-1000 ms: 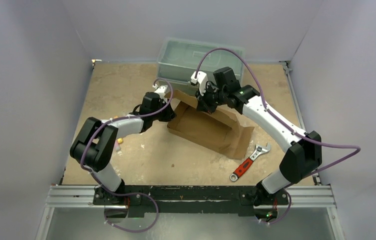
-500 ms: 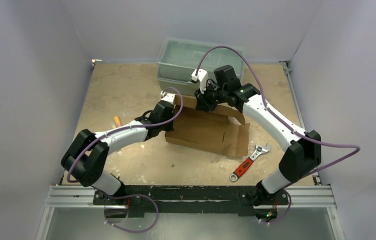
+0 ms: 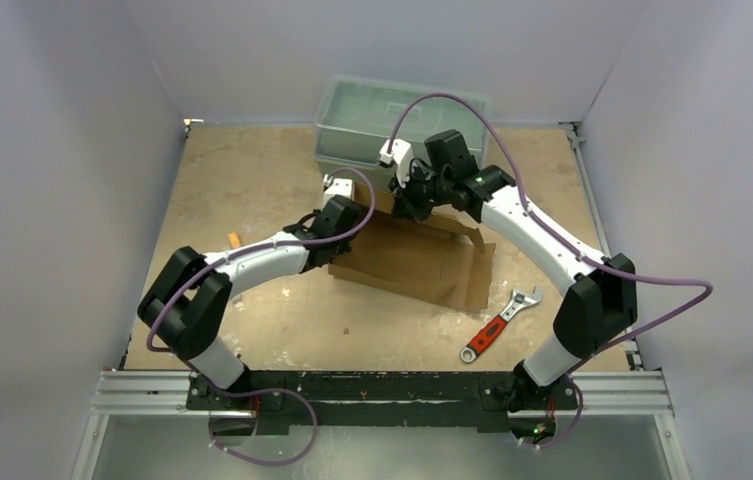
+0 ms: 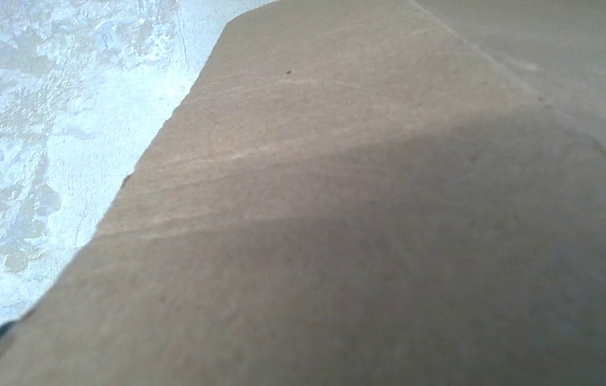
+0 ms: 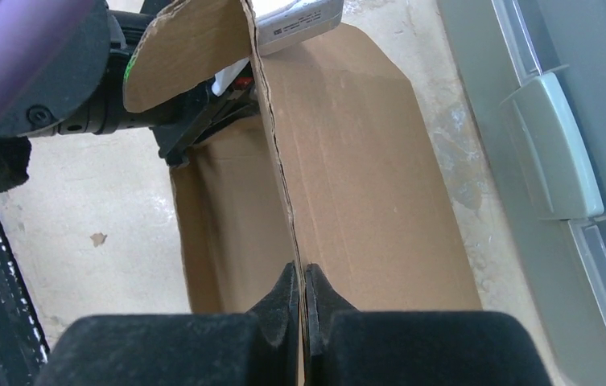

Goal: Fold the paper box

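The brown paper box [image 3: 417,262] lies partly folded in the middle of the table, with its back wall raised. My right gripper [image 3: 404,208] is at that back wall. In the right wrist view it [image 5: 300,281] is shut on the wall's upright edge, with the box [image 5: 364,161] spread out below. My left gripper [image 3: 349,232] is pressed against the box's left end flap. In the left wrist view cardboard [image 4: 364,241] fills the frame and hides the fingers. The left gripper also shows behind a raised flap in the right wrist view [image 5: 203,121].
A grey-green plastic toolbox [image 3: 392,115] stands just behind the box and along the right of the right wrist view [image 5: 557,153]. A red-handled wrench [image 3: 495,325] lies at the front right. A small orange bit [image 3: 235,239] lies at the left.
My left gripper has stayed at the box's left end. The box has turned and drawn in a little. The right gripper keeps hold of the back wall.
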Tool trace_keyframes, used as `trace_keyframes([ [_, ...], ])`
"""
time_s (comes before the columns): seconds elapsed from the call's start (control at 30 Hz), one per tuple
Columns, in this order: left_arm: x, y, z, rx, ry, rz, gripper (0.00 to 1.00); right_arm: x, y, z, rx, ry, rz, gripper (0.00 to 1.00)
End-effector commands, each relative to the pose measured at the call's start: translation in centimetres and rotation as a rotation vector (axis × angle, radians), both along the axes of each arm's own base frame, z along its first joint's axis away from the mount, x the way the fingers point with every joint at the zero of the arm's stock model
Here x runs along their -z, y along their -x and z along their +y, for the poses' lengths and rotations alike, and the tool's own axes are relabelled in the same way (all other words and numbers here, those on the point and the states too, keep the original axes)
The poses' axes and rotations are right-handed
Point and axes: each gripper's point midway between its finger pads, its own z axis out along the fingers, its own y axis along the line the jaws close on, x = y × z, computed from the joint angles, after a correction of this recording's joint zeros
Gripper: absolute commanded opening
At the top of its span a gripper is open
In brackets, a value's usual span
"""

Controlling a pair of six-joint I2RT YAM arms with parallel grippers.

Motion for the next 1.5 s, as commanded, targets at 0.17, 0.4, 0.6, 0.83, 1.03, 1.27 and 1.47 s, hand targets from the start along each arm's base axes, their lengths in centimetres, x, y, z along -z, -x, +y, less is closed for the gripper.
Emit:
trace_keyframes([
  [0.17,1.8,1.4,-1.4,0.133,-0.114,0.011,0.24,0.4,-0.6,0.7,0.000,-0.022,0.027,0.00],
  [0.4,1.9,0.5,-2.2,0.146,-0.024,-0.007,0.44,0.4,0.3,0.9,-0.007,-0.045,0.062,0.00],
  [0.6,0.3,-0.8,-3.2,0.158,0.091,-0.084,0.49,0.4,0.7,1.0,-0.013,-0.054,0.073,0.00],
  [0.83,-2.1,-0.9,-4.9,0.219,0.226,-0.154,0.53,0.2,0.7,1.0,-0.012,-0.056,0.068,0.00],
  [1.03,-3.3,-1.2,-4.6,0.196,0.252,-0.208,0.57,0.0,1.0,1.2,-0.030,-0.060,0.069,0.00],
  [1.27,-3.8,-1.0,-5.1,0.213,0.310,-0.233,0.58,-0.7,1.3,1.2,-0.038,-0.063,0.051,0.00],
  [1.47,-6.8,2.7,-3.0,0.197,0.407,-0.269,0.64,-1.2,1.2,0.2,-0.057,-0.016,-0.016,0.00],
])
